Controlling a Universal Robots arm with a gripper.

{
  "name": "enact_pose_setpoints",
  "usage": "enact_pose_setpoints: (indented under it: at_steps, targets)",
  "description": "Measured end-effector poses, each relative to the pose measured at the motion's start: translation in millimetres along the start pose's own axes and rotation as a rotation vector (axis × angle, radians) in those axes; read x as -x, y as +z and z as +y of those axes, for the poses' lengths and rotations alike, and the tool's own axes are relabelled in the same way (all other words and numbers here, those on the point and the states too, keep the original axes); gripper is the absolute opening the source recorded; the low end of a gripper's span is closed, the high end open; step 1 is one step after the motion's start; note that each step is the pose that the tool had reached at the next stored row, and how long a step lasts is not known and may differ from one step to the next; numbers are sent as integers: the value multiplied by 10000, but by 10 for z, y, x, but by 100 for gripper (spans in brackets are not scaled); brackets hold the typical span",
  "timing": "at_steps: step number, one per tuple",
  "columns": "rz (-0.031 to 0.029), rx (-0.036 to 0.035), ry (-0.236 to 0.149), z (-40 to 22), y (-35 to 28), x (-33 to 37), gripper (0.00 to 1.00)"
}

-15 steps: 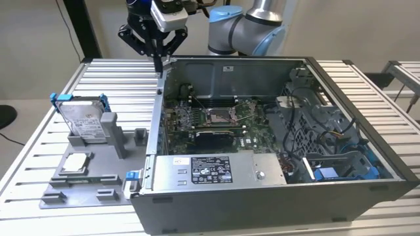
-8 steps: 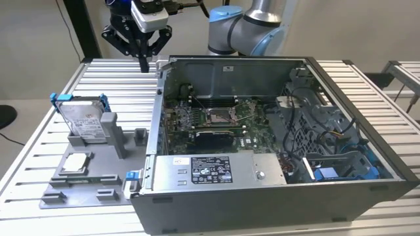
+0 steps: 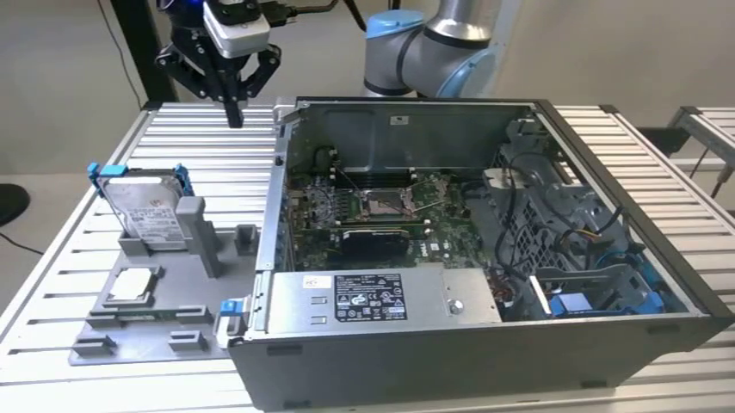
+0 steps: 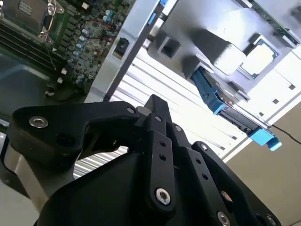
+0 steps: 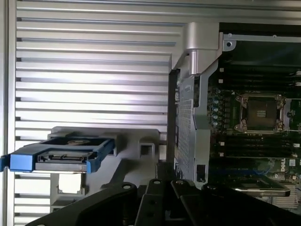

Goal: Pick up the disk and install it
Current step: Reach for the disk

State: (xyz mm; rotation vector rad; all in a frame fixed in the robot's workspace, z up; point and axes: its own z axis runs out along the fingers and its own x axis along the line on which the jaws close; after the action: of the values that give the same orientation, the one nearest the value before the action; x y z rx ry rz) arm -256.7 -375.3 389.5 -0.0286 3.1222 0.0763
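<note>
The disk (image 3: 150, 211) stands on edge in a slot of the grey fixture (image 3: 172, 314), at the exterior view's left. It is silver-grey with a white label and a blue carrier frame. My gripper (image 3: 234, 116) hangs above the slatted table behind the disk, well clear of it, beside the back corner of the open computer case (image 3: 402, 105). Its black fingers are shut together with nothing between them. In the first wrist view the disk (image 5: 63, 157) shows edge-on, off to the side of my gripper (image 5: 164, 170). The second wrist view has the disk (image 4: 210, 95) beyond my gripper (image 4: 155, 101).
A small square CPU chip (image 3: 130, 285) lies on the fixture in front of the disk. Inside the case are the motherboard (image 3: 373, 206), a grey power-supply box (image 3: 379, 297) and a drive bay with blue parts (image 3: 586, 301). The robot arm's base (image 3: 431, 43) stands behind the case.
</note>
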Motion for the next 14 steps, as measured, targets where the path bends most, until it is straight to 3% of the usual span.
enact_pose_setpoints:
  at_steps: [14]
  targets:
    - [5,3,-114,3,14,-445,0]
